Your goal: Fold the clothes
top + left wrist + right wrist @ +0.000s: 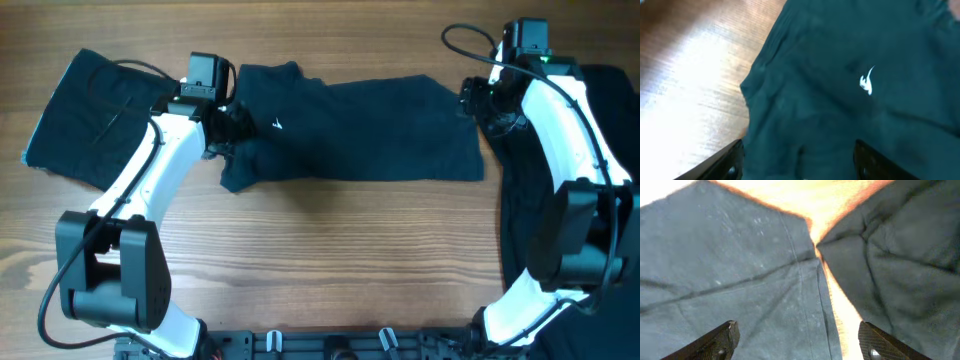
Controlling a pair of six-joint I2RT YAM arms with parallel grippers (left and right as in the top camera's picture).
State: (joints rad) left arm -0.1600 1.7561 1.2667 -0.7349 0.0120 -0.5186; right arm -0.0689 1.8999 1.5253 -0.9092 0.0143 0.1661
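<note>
A dark navy shirt (360, 130) with a tiny white chest mark (278, 124) lies spread across the middle back of the table. My left gripper (228, 128) is open over its left end; in the left wrist view the fingers (799, 160) straddle the cloth (850, 120) near the white mark (867, 82). My right gripper (478, 100) is open above the shirt's right edge (740, 280), its fingers (797, 342) apart and empty. A folded dark garment (95, 118) lies at the far left. Another dark garment (545, 200) lies at the right, also in the right wrist view (900, 245).
The wooden table (330, 260) shows bare in front of the shirt. A narrow strip of bare wood (840, 300) separates the middle shirt from the right garment. Black cables (470, 40) run from the right arm. The arm bases stand at the front edge.
</note>
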